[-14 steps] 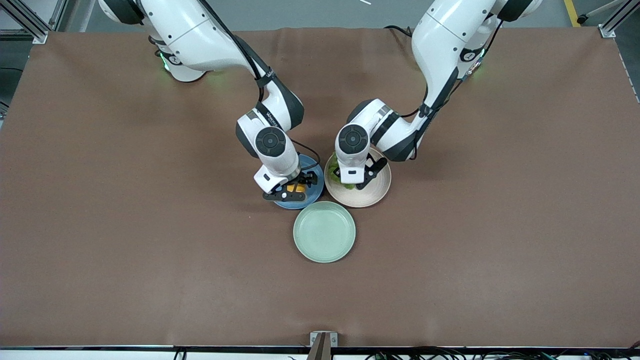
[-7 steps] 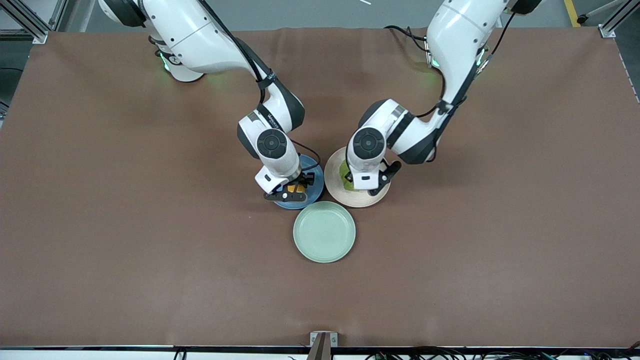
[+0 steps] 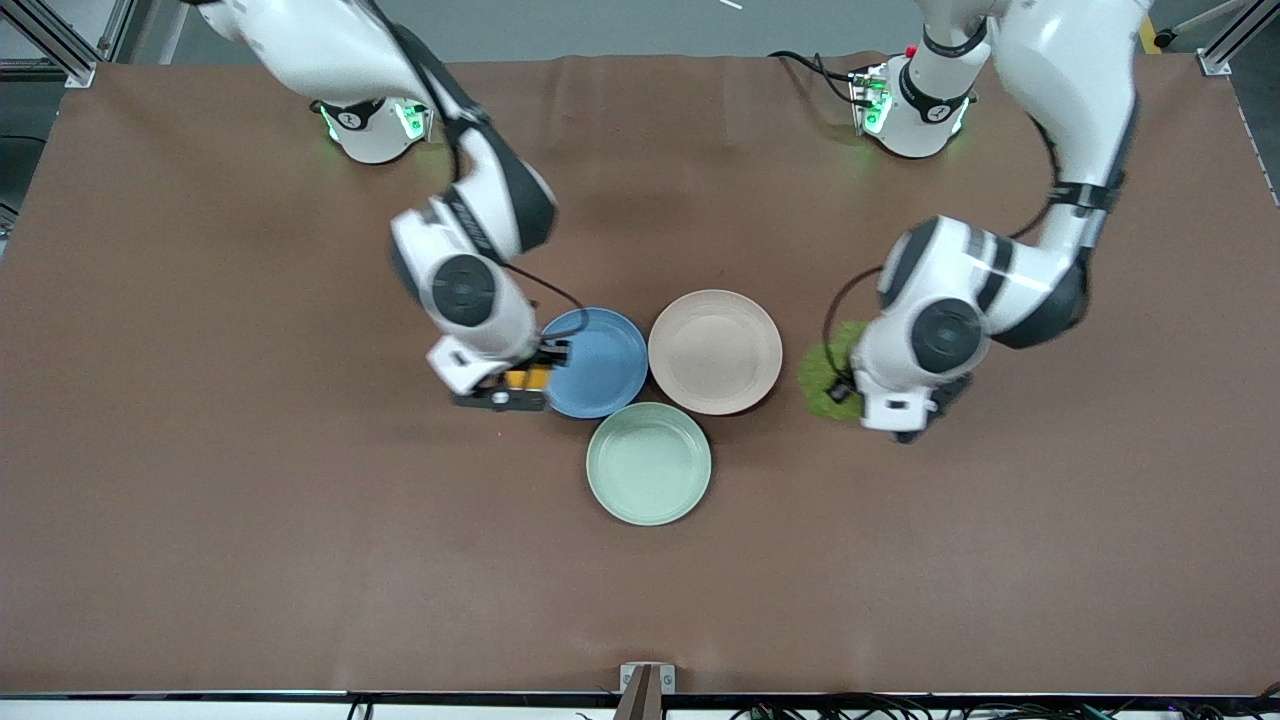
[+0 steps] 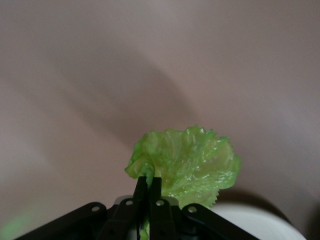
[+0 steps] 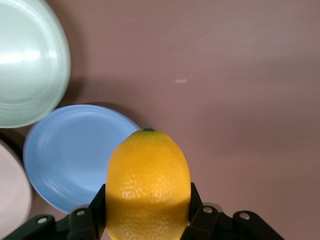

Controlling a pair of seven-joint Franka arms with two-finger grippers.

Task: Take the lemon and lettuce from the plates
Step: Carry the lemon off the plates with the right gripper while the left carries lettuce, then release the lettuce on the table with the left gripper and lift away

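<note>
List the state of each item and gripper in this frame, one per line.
lemon: held in the air, off its plate
lettuce: held in the air, off its plate
blue plate: empty
beige plate: empty
mint-green plate: empty
right gripper: shut on the lemon
left gripper: shut on the lettuce

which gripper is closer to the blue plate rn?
Right. The right gripper, shut on the lemon, is over the blue plate's rim at the right arm's end. The left gripper, holding the lettuce, is past the beige plate.
</note>
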